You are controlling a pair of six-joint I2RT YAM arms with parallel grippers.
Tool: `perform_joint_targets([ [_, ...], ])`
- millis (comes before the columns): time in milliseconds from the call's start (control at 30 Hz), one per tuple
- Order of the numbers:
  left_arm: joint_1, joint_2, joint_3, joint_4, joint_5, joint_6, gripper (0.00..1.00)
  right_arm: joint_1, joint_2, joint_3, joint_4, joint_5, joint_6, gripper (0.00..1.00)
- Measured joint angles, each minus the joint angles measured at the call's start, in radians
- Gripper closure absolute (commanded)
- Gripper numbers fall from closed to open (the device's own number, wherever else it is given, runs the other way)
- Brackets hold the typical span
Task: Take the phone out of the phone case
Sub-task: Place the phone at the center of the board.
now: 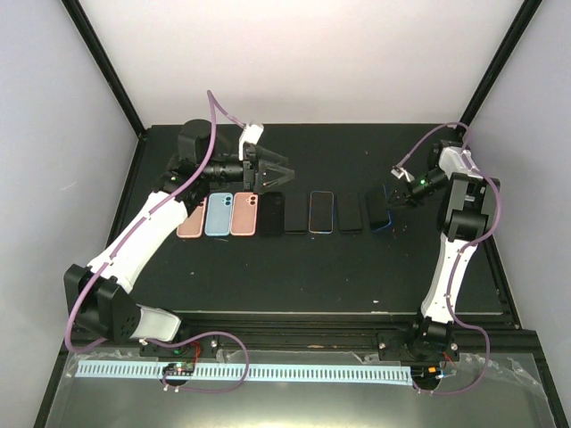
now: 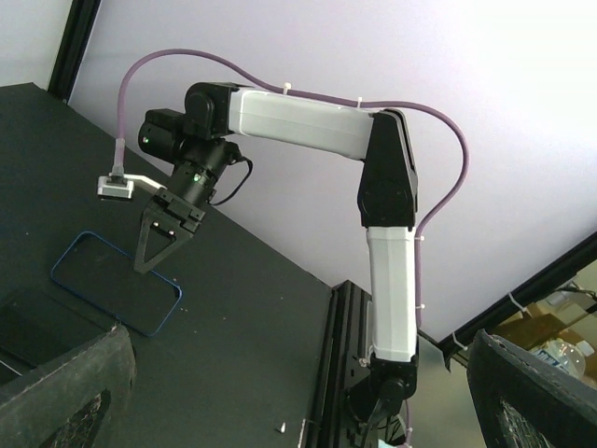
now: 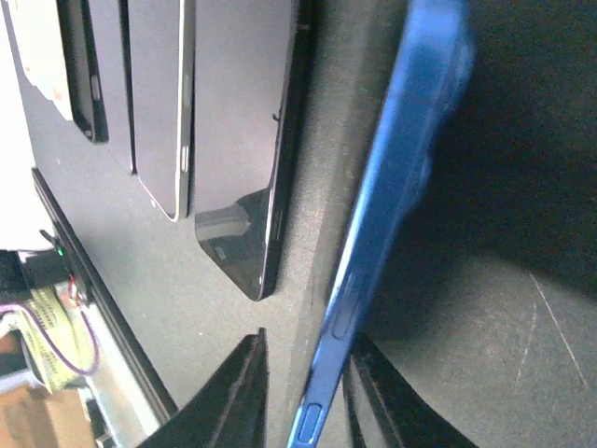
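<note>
From my seat, the right gripper (image 3: 310,336) sits low at the right end of the row on the black table (image 1: 357,267), with its two fingers (image 3: 244,397) on either side of the long rim of the blue case (image 3: 392,168). The jaws are only narrowly parted. The far finger looks pressed against the rim, while I can see a sliver of table between the near finger and the case, so I read the gripper as slightly open around the rim rather than clamped on it. In the left wrist view the case lies flat on the table as a blue outline with a dark middle. I cannot tell whether that dark area is a phone screen or bare table. A dark phone (image 3: 238,140) lies flat just beside the case, apart from it. The left gripper (image 1: 278,178) hangs above the middle of the row with its jaws spread as wide as they go, holding nothing and touching nothing.
</note>
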Motion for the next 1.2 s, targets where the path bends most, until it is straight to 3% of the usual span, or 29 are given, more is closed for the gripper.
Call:
perform_joint_targets([
  [367,0.014,0.000,0.000,-0.001,-0.018,-0.004,0.01,-0.026,-0.001,-0.005,0.016,-0.003,0.023,0.59],
  [700,0.035,-0.006,0.000,-0.049,-0.069,0.023,0.01,-0.041,-0.089,-0.042,0.037,-0.001,0.033,0.41],
  [967,0.097,0.005,0.105,-0.276,-0.117,0.125,0.01,-0.043,-0.265,-0.046,0.030,-0.003,0.014,0.25],
  [1200,0.266,0.101,0.294,-0.519,-0.155,0.225,0.01,-0.043,-0.449,-0.044,0.005,-0.031,-0.004,0.06],
])
